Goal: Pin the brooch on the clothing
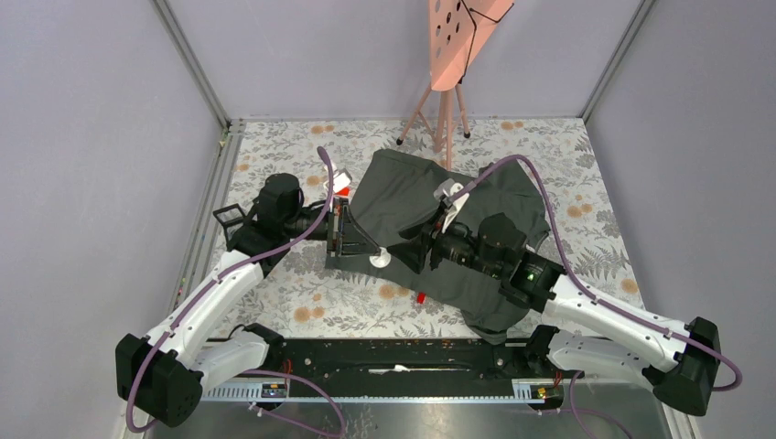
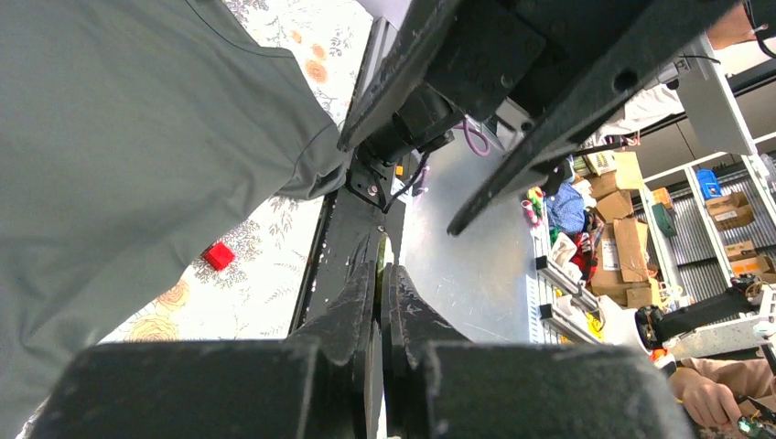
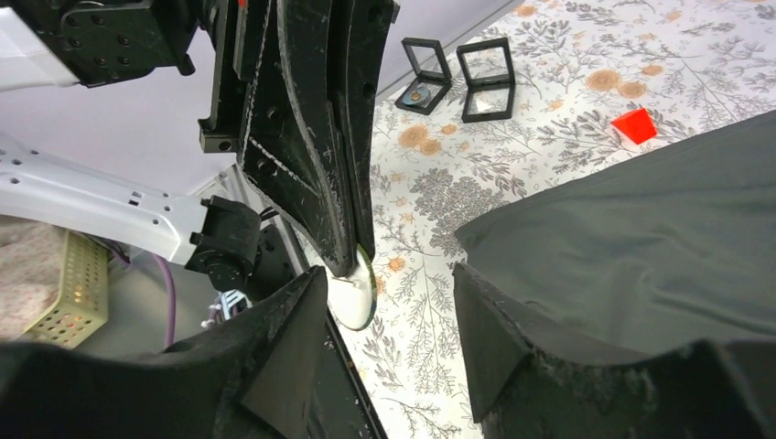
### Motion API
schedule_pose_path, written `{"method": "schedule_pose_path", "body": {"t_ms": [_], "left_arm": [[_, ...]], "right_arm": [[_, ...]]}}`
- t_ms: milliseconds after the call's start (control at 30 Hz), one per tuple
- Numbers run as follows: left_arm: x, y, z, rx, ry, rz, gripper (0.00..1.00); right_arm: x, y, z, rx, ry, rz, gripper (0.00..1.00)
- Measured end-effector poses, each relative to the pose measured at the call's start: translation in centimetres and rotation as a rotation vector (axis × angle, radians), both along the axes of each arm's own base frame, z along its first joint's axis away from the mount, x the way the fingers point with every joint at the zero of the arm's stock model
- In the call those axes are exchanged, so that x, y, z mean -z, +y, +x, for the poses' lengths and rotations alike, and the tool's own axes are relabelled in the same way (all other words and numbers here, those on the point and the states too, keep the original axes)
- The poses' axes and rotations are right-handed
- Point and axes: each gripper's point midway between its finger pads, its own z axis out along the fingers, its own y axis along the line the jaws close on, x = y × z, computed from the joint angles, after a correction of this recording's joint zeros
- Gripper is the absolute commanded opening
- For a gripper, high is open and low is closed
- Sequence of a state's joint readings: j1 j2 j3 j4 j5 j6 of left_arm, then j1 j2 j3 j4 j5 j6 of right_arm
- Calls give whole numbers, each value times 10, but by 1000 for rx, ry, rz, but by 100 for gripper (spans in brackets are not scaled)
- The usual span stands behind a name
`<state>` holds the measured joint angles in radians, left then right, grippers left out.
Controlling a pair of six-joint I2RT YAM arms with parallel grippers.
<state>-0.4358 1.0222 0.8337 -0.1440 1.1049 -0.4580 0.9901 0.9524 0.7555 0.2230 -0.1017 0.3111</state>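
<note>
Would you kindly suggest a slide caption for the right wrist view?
Left gripper holds the brooch before the open right gripper, beside the grey T-shirt.

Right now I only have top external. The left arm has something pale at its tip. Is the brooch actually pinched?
Observer: Yes. The right wrist view shows the left fingers shut on the rim of the brooch, a silvery disc hanging below their tips.
Operator: Right fingers?
Observer: The right fingers are open. The brooch shows in the gap, close to one finger; I can't tell if they touch.
Operator: The black frame beside the left arm, is it empty?
Observer: There are two black-framed cases on the floral cloth. One holds a small round piece; the other looks empty.
</note>
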Motion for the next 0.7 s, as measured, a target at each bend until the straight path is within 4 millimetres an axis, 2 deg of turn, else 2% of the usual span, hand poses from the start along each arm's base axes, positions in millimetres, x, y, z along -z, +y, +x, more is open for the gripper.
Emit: {"method": "schedule_pose_path", "body": {"t_ms": [100,167,400,500,700], "left_arm": [[2,1,-4,16,5,6,0],[4,2,-6,24,12,13,0],[4,-2,-22,90,23,21,0],[5,-2,-26,105,24,23,0],[6,-1,-31,115,30,31,0]], "right_arm": [[-3,-4,1,-51,27,6,55],[-1,-4,-5,-107,58,8,52],[8,17,-30,-303,193,21,41],[11,20,-33,-333,236,28,38],[-1,17,-31,-358,259,83,31]]}}
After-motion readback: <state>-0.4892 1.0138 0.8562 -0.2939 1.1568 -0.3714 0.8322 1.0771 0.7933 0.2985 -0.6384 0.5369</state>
